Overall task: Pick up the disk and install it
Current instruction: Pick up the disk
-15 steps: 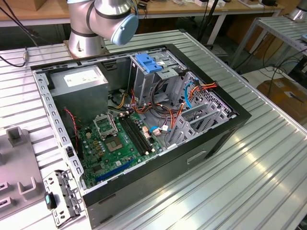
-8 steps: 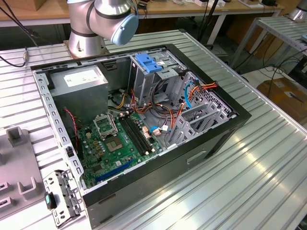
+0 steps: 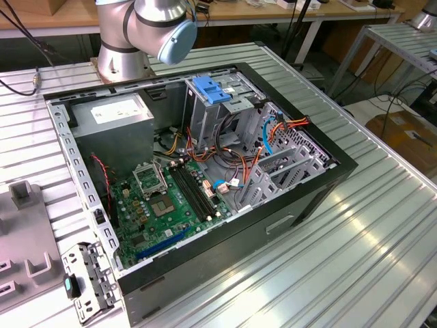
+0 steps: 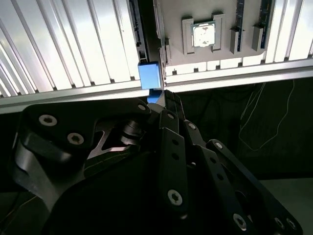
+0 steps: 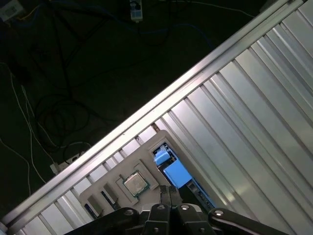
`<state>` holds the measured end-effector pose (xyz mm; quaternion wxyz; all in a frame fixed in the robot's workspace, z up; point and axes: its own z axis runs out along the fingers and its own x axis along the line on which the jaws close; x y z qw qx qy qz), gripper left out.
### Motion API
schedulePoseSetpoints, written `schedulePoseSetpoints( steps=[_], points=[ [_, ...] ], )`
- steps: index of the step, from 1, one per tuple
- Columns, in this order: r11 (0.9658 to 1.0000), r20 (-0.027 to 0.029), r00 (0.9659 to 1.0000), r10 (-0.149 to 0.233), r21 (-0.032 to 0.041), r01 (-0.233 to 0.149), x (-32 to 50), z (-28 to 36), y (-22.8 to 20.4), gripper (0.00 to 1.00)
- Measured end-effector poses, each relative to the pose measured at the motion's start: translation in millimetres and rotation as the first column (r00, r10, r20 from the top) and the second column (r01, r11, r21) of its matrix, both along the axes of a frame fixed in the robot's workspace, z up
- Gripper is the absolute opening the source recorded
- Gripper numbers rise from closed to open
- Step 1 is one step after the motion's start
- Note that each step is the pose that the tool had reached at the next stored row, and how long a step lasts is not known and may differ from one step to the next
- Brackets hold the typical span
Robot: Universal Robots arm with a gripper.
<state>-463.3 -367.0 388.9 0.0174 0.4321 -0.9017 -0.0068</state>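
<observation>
Fingers [image 5: 165, 193] of the black jointed gripper [image 5: 169, 190] look pressed together, tips just beside the blue-railed disk [image 5: 175, 172].

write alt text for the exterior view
An open computer case lies on a ribbed metal table, showing a green motherboard, a grey box with a white sticker and a cage with a blue handle. The arm's base stands beyond it; a grey tray sits at the exterior view's left.
</observation>
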Motion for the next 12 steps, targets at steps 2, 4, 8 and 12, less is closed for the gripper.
schedulePoseSetpoints(
  steps=[2, 4, 8, 12],
  points=[
    [1.0, 0.0, 1.0, 0.0, 0.0, 0.0, 0.0, 0.0, 0.0, 0.11],
    [1.0, 0.0, 1.0, 0.0, 0.0, 0.0, 0.0, 0.0, 0.0, 0.11],
    [1.0, 0.0005, 1.0, 0.001, 0.0001, -0.001, 0.1, 0.0, 0.0, 0.11],
    [0.9996, 0.0009, 0.9996, 0.027, 0.0001, -0.027, 0.0, 0.0, 0.0, 0.11]
  ],
)
